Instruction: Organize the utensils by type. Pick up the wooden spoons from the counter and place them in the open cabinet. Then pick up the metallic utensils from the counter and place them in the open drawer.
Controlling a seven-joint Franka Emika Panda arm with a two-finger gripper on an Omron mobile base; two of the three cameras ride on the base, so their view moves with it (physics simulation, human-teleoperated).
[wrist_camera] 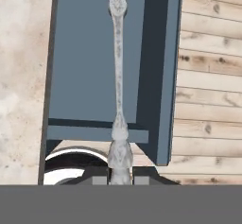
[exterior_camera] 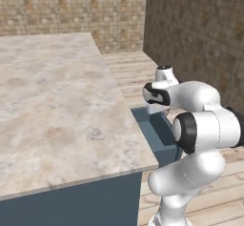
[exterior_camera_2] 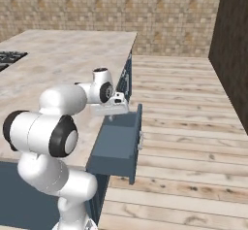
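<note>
My gripper is shut on a slim silver-grey metal spoon, one of the metallic utensils. The spoon points straight away from the hand, over the flat blue bottom of the open drawer. From the base cameras, the hand hangs over the drawer, which is pulled out from the counter's right side. In the right base view my gripper sits just above the drawer's inner end. The wooden spoons and the open cabinet are out of view.
The marble counter borders the drawer on one side and wooden floor lies on the other. A stove corner shows at the counter's far left. A dark wall stands beyond the floor.
</note>
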